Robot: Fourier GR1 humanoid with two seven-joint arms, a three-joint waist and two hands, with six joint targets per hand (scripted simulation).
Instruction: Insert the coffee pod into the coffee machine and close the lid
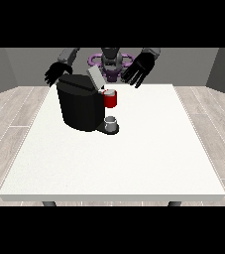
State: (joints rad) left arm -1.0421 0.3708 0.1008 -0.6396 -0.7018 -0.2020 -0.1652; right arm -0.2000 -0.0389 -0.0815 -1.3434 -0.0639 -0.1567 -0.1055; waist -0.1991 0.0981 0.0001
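A black coffee machine [79, 105] stands on the white table [114, 158] left of centre, its grey lid [94, 76] raised and tilted back. A red part with a white top [110, 98] shows at the machine's front right, where the pod sits. Below it a small grey cup [111, 122] rests on the machine's base. The hand at the view's right [139, 68] hangs open above the table's far edge, right of the lid and apart from it. The hand at the view's left [58, 73] is open behind the machine's top left, holding nothing.
The robot's torso [111, 60] is behind the table's far edge. Wood flooring surrounds the table on both sides.
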